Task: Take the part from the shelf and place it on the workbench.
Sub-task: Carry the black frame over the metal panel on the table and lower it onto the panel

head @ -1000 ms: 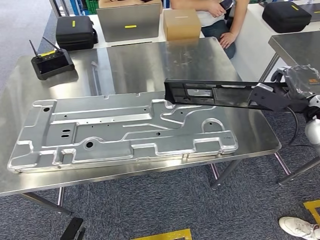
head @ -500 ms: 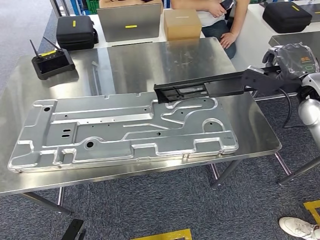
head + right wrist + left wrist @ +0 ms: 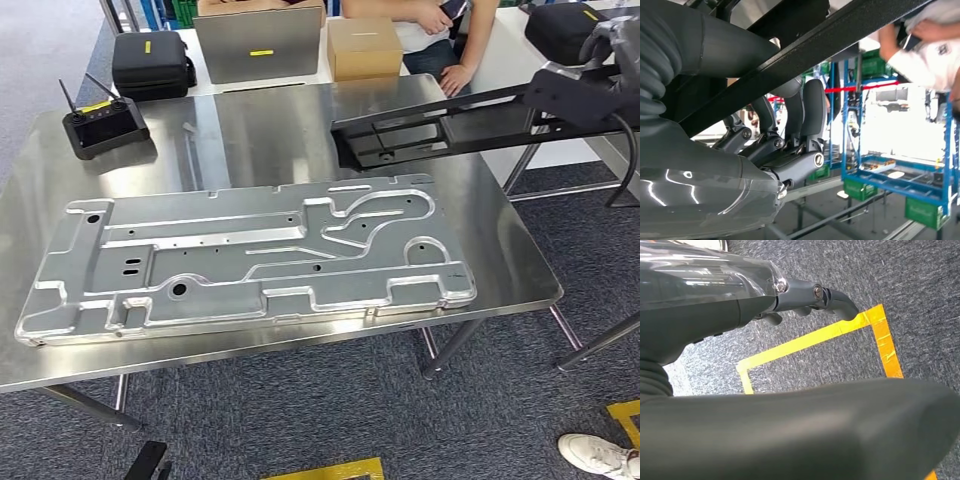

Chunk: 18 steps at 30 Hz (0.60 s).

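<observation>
I have the long black part [image 3: 453, 125] in my right hand [image 3: 615, 45], fingers [image 3: 806, 115] curled around its rail at one end, so nearly the whole length cantilevers away from my grip toward nine o'clock. It hangs in the air above the far half of the workbench [image 3: 272, 125], its free end over bare steel just at twelve o'clock of the big stamped metal panel [image 3: 249, 255]. As I judge it, the step is the set-down, and the trick is keeping the part level: with my hold so far out at three o'clock, the free end will want to sag and strike first. I should lower slowly and land it on the open strip between the panel and the far edge, not across the panel's ridges. My left hand [image 3: 817, 295] hangs over the carpet, fingers loosely extended, holding nothing.
</observation>
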Available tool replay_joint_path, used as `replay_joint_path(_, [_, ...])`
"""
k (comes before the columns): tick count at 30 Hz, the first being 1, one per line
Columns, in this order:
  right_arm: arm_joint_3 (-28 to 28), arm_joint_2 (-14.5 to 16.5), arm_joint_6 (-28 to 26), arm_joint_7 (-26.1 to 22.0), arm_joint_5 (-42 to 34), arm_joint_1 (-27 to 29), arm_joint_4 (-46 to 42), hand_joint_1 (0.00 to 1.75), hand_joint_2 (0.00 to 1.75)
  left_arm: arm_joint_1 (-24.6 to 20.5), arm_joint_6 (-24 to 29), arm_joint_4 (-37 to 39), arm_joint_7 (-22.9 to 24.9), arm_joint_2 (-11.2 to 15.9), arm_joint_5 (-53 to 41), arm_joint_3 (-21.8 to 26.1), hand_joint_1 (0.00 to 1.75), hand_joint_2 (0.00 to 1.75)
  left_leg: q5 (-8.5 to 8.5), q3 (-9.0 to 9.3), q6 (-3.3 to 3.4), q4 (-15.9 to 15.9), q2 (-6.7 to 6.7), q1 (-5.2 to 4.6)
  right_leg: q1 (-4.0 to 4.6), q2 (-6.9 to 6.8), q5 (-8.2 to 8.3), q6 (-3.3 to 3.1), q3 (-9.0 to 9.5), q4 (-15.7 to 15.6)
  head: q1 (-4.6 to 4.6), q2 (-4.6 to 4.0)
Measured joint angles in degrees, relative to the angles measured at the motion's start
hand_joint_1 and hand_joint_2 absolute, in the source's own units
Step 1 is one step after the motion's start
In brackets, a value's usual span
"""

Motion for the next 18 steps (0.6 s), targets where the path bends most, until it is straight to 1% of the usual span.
replay_joint_path(5, [1.6,-1.1,1.0,0.7,-0.6,-4.7,1.5,1.75,1.75,0.1,0.0,0.0,-0.1,0.0,0.1,-0.1,0.00,1.75,0.00,0.00,0.00,0.0,0.00,0.00,0.00,0.00,0.00,0.00,-0.01,0.0,0.00,0.00])
replay_joint_path(11, [3.2,-1.5,2.4,0.9,-1.5,-10.0,3.3,1.75,1.75,0.2,0.2,0.0,-0.2,0.0,0.6,-0.1,0.00,1.75,0.00,0.00,0.00,0.0,0.00,0.00,0.00,0.01,0.00,0.00,0.00,0.0,0.00,0.00])
replay_joint_path(18, [5.1,-1.2,1.4,0.9,-2.5,-10.9,4.8,1.75,1.75,0.4,0.3,0.0,-0.3,0.0,0.6,-0.3,0.00,1.75,0.00,0.00,0.00,0.0,0.00,0.00,0.01,0.01,0.00,0.00,0.02,0.0,0.00,0.00])
